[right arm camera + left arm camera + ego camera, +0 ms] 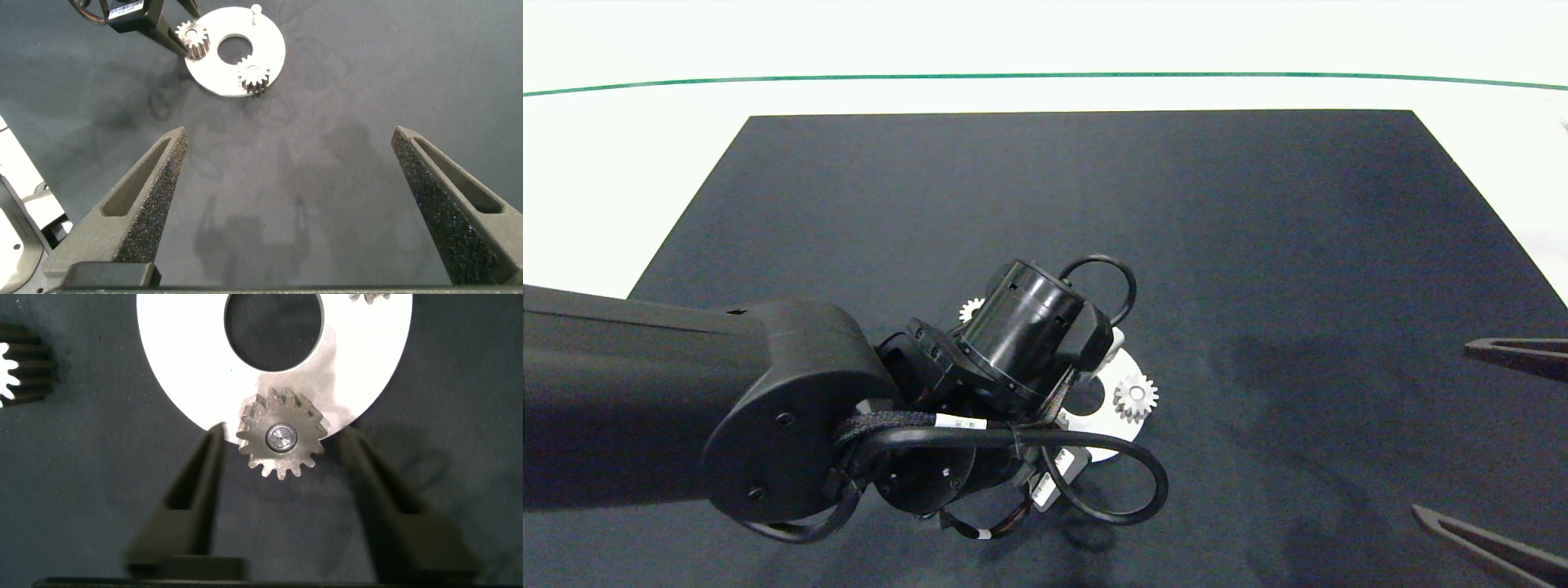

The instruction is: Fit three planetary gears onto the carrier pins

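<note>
While the left gripper [282, 465] is straddling a seated gear [281, 438] with fingers spread, two gears are sitting on the white disc [270, 55] mid-mat; third gear [970, 309] probably lying loose beyond it. Lift straight up to avoid snagging teeth. Right gripper [286, 196] is idling open near the mat's right edge.

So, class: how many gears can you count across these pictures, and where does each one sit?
3. One gear sits on a pin between the open left gripper's fingers, a second on another pin, and a third lies on the mat beside the disc.
</note>
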